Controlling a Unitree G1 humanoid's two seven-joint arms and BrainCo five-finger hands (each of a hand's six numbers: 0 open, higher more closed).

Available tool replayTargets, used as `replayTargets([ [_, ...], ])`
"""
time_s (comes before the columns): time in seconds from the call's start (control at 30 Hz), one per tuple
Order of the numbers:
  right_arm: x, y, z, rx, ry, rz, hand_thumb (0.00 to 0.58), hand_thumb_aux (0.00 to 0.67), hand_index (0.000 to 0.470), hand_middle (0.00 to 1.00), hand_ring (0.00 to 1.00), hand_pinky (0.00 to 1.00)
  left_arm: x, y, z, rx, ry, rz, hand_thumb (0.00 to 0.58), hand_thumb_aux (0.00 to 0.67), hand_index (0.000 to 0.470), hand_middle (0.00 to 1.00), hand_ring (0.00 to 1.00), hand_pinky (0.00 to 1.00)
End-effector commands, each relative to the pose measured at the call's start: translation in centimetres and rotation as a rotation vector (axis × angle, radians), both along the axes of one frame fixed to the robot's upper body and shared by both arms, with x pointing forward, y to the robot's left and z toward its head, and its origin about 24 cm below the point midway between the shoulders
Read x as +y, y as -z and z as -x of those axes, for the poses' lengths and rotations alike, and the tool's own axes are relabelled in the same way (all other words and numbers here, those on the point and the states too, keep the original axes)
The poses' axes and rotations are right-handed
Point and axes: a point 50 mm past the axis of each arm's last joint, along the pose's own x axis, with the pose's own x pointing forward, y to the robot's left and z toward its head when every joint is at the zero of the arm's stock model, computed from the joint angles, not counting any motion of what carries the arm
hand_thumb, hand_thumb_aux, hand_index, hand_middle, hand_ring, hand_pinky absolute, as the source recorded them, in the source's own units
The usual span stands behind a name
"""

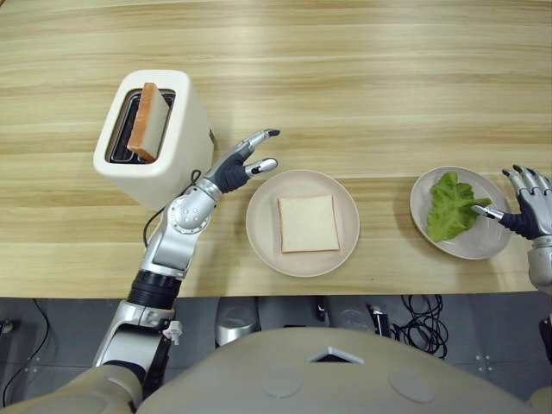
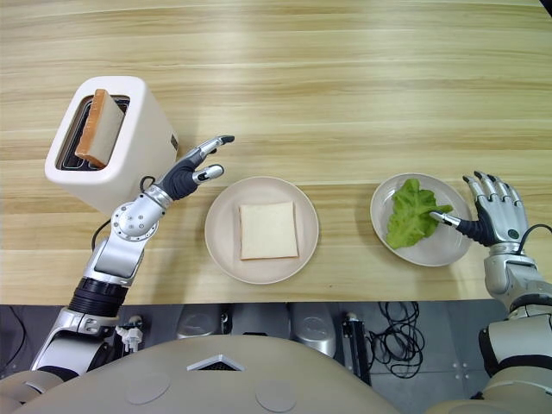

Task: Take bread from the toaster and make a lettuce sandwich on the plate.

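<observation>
Left hand [image 1: 246, 159], on the arm closest to the lens, sits left of centre between toaster and plate. Its fingers are stretched out and loose, grasping nothing. Right hand [image 2: 496, 216], at the right edge, is spread and unclenched, with one fingertip at the lettuce's edge and nothing gripped.

Moving the lettuce looks like the step in hand. Pinch the leaf gently by its thicker rib, lift it clear of the rim, and lay it flat and centred on the slice. A hard squeeze would probably bruise or tear it.

Table [image 1: 388, 78]: pale wood grain, flat and matte. Toaster [image 1: 185, 129], upper left: boxy cream shell with rounded corners and a smooth finish. Plate [image 1: 259, 233], centre: round, beige, with a shallow rim. Side plate [image 1: 483, 246], right: the same ware. Slice [image 1: 307, 222]: square, white and soft, lying flat on the plate. Lettuce [image 1: 453, 207]: crinkled, limp and green, on the side plate. Toast [image 1: 148, 122]: rigid and brown-crusted, upright in the slot.
</observation>
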Motion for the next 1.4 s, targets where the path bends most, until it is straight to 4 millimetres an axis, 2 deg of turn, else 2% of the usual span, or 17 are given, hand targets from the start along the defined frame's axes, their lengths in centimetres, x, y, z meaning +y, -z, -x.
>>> replayTargets([
  [0.03, 0.1, 0.6, 0.5, 0.053, -0.019, 0.02, 0.0, 0.0, 0.0, 0.0, 0.0, 0.0, 0.2, 0.4, -0.1, 0.011, -0.008, -0.022, 0.0, 0.0, 0.0, 0.0, 0.0, 0.0],
  [0.53, 1.2, 1.2, -0.2, 0.078, -0.072, 0.013, 0.0, 0.0, 0.0, 0.0, 0.0, 0.0, -0.4, 1.3, 0.0, 0.037, 0.006, -0.026, 0.0, 0.0, 0.0, 0.0, 0.0, 0.0],
  [0.73, 1.5, 1.4, -0.4, 0.087, -0.097, 0.02, 0.0, 0.0, 0.0, 0.0, 0.0, 0.0, -0.4, 1.1, -0.2, 0.018, -0.019, 0.017, 0.0, 0.0, 0.0, 0.0, 0.0, 0.0],
  [0.77, 1.5, 1.4, -0.4, 0.087, -0.099, 0.02, 0.058, 0.034, 0.023, 0.0, 0.0, 0.0, -0.4, 1.1, -0.2, 0.017, -0.021, 0.017, 0.0, 0.0, 0.0, 0.0, 0.0, 0.0],
  [0.8, 1.6, 1.4, -0.5, 0.088, -0.1, 0.02, 0.058, 0.034, 0.023, 0.0, 0.0, 0.0, -0.4, 1.1, -0.3, 0.015, -0.023, 0.018, 0.0, 0.0, 0.0, 0.0, 0.0, 0.0],
  [0.83, 1.6, 1.5, -0.5, 0.089, -0.103, 0.021, 0.148, 0.092, 0.063, 0.0, 0.0, 0.0, -0.4, 1.1, -0.3, 0.011, -0.025, 0.02, 0.0, 0.0, 0.0, 0.0, 0.0, 0.0],
  [0.87, 1.7, 1.5, -0.5, 0.09, -0.106, 0.02, 0.187, 0.118, 0.081, 0.0, 0.0, 0.0, -0.4, 1.0, -0.4, 0.009, -0.028, 0.023, 0.0, 0.0, 0.0, 0.0, 0.0, 0.0],
  [0.9, 1.7, 1.6, -0.5, 0.091, -0.107, 0.019, 0.187, 0.118, 0.081, 0.0, 0.0, 0.0, -0.3, 1.0, -0.4, 0.007, -0.029, 0.025, 0.0, 0.0, 0.0, 0.0, 0.0, 0.0],
  [0.93, 1.7, 1.6, -0.4, 0.092, -0.107, 0.017, 0.23, 0.15, 0.103, 0.0, 0.0, 0.0, -0.3, 1.0, -0.4, 0.006, -0.03, 0.025, 0.0, 0.0, 0.0, 0.0, 0.0, 0.0],
  [1.13, 1.8, 1.8, -0.4, 0.097, -0.1, 0.014, 0.22, 0.142, 0.097, 0.0, 0.0, 0.0, -0.3, 1.3, -0.5, 0.016, -0.031, 0.024, 0.0, 0.0, 0.0, 0.0, 0.0, 0.0],
  [1.2, 1.9, 1.8, -0.5, 0.094, -0.104, 0.012, 0.297, 0.202, 0.139, 0.0, 0.0, 0.0, -0.3, 1.4, -0.5, 0.019, -0.031, 0.023, 0.0, 0.0, 0.0, 0.0, 0.0, 0.0],
  [1.23, 2.0, 1.8, -0.6, 0.092, -0.106, 0.008, 0.297, 0.202, 0.139, 0.0, 0.0, 0.0, -0.4, 1.5, -0.5, 0.021, -0.03, 0.022, 0.0, 0.0, 0.0, 0.0, 0.0, 0.0],
  [1.3, 2.2, 1.8, -0.8, 0.085, -0.116, 0.003, 0.443, 0.344, 0.236, 0.0, 0.0, 0.0, -0.4, 1.5, -0.5, 0.023, -0.029, 0.02, 0.0, 0.0, 0.0, 0.0, 0.0, 0.0],
  [1.33, 2.3, 1.7, -0.9, 0.081, -0.12, -0.001, 0.456, 0.36, 0.247, 0.0, 0.0, 0.0, -0.4, 1.6, -0.6, 0.023, -0.028, 0.02, 0.0, 0.0, 0.0, 0.0, 0.0, 0.0],
  [1.4, 2.4, 1.6, -1.2, 0.067, -0.121, -0.012, 0.545, 0.504, 0.346, 0.0, 0.0, 0.0, -0.4, 1.7, -0.6, 0.027, -0.027, 0.017, 0.0, 0.0, 0.0, 0.0, 0.0, 0.0],
])
